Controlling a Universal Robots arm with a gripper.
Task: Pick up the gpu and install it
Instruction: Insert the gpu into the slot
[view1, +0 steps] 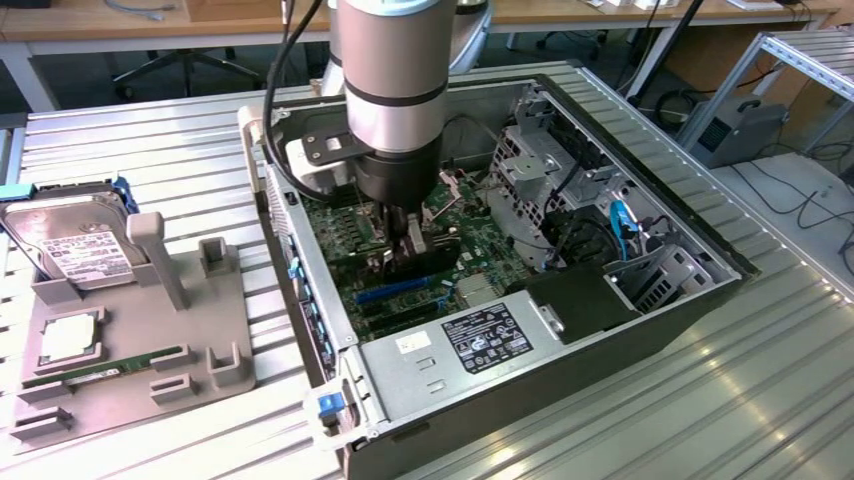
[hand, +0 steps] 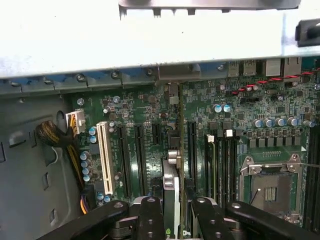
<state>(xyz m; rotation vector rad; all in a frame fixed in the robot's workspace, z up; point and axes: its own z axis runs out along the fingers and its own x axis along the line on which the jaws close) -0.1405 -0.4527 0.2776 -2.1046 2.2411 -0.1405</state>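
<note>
Silver-and-black robot arm w/ dark two-finger gripper reaches down into the open black and grey metal PC case, which lies on its side on the ribbed aluminium table, toward the table's far side in the exterior view. The fingers are clenched on the gpu, a thin dark expansion card seen edge-on in the wrist view, held upright between the two pads. Card sits over the green motherboard, in line w/ the black expansion slots, a few slots over from the long white slot; can't tell if its lower edge is seated or just touching. Its silver end bracket is at the case's rear wall. In the exterior view the card is mostly hidden behind the gripper, approx mid-board, near the blue slots.

Silver power supply box w/ white label fills the case's near corner. On the exterior view's left, a grey plastic parts holder stands near the table's near edge, a small gap from the case. It carries a boxy silver hard drive w/ white label upright at its far end, a square silver processor chip lying flat, and a narrow green memory stick along its near side.
</note>
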